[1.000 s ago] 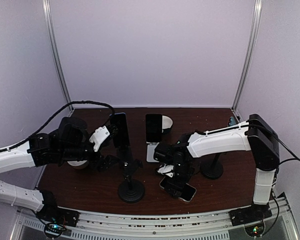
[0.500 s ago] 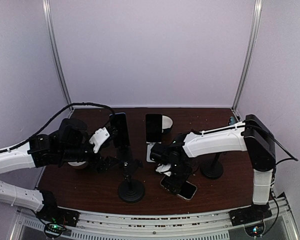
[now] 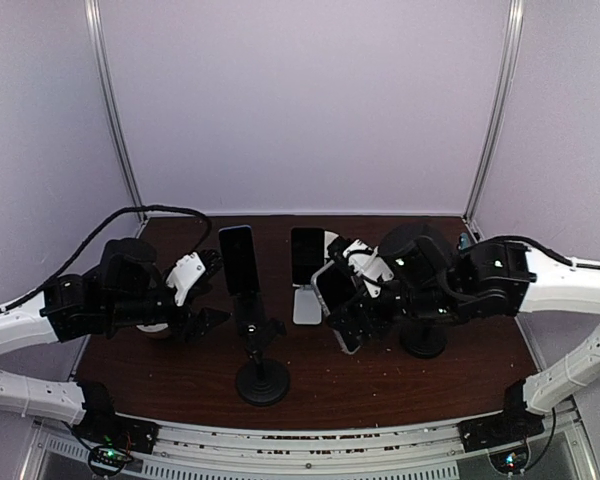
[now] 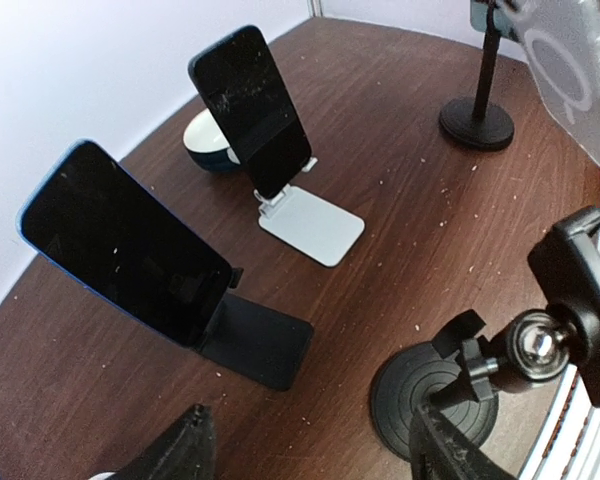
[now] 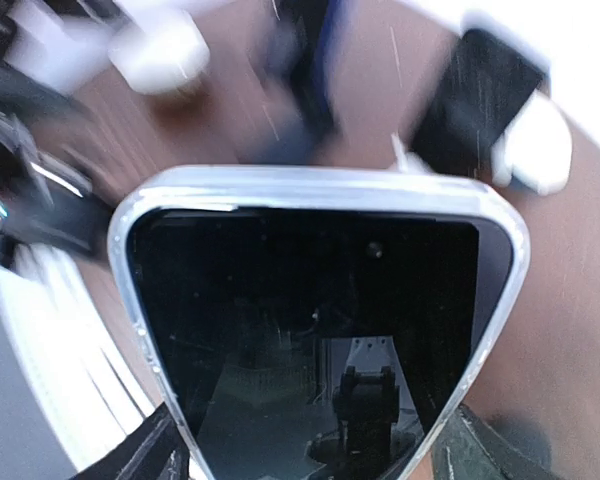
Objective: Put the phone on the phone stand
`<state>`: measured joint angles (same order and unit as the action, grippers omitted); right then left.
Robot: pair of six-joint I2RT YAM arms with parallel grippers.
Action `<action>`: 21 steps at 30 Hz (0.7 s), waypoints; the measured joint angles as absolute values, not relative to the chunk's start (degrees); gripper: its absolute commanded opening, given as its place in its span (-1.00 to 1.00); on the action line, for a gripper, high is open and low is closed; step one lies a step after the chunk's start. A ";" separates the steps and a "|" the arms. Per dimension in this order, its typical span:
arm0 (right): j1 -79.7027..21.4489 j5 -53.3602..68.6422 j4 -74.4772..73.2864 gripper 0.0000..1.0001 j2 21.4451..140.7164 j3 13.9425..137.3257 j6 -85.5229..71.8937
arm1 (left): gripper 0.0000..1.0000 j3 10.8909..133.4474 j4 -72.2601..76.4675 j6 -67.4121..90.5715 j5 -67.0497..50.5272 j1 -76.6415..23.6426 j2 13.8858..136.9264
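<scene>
R claw [image 3: 352,312] clamped on phone [image 3: 332,290] (clear case). Phone is off the table [image 3: 160,375], tilted in mid-air just R of the white stand [image 3: 306,305]. It's held high, prob. to clear the stands en route.

L claw [image 3: 213,290] is wide open and empty, just beside the black ball-head stand [image 3: 259,345]. That's the likely target, w/ L ready to steady it.

Vs 1 s ago: phone lay flat nr the front edge under R claw. It's now lifted and R arm has swung up. L arm has drawn back slightly.
</scene>
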<state>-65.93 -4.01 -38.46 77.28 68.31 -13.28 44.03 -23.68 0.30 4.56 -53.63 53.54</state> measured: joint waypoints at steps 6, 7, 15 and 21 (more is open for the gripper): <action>-81.17 -16.45 -16.53 -0.77 72.47 63.90 -13.04 | 0.33 41.25 -20.32 1.39 7.73 -59.90 46.65; -82.94 -18.57 -12.36 -0.79 73.47 62.72 -12.86 | 0.32 40.32 -19.20 1.50 9.17 -62.70 46.39; -87.37 -30.00 1.26 -1.00 80.07 58.61 -11.62 | 0.23 31.68 -16.80 5.13 14.20 -73.38 38.98; -89.65 -33.76 5.52 -1.00 86.30 61.78 -10.96 | 0.43 29.36 -12.73 7.18 16.16 -77.78 39.35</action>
<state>-89.65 -33.76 5.52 86.30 61.78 -10.96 29.36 -12.73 7.18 16.16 -77.78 39.35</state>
